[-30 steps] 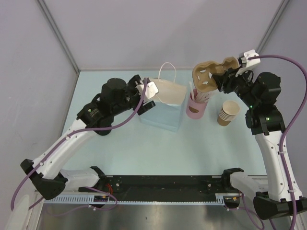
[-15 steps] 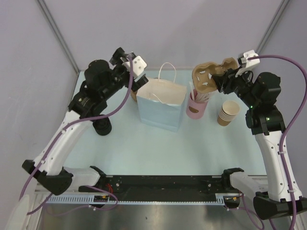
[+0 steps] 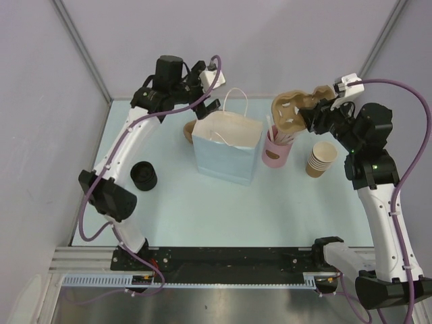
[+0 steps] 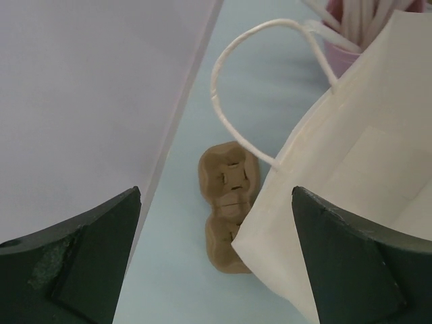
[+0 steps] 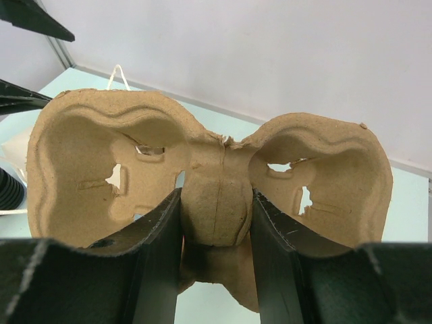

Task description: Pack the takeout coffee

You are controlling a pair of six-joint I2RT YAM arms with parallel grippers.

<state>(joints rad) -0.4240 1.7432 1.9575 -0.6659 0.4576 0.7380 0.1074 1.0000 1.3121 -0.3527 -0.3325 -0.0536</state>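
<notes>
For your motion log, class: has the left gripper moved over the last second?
Yes. The left gripper went from beside the bag toward the back wall.

black lids (image 3: 143, 176), tan carrier (image 5: 88, 169), pink cup (image 3: 275, 156) (white straws (image 3: 284, 136))

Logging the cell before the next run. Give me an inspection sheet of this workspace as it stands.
Surface: pale blue table, no spills seen.
Job's things: stack of round black plastic lids stands on the table, left of the upright white paper bag with string handles; single tan cup not seen.
Clutter: pink cup of white straws; stack of tan paper cups; brown pulp cup carrier flat beside the bag.
End effectors: left end effector open over the bag's edge; right end effector shut on a second brown pulp carrier, held aloft.
Cables: purple cables along both arms.
Surroundings: grey wall panels.
</notes>
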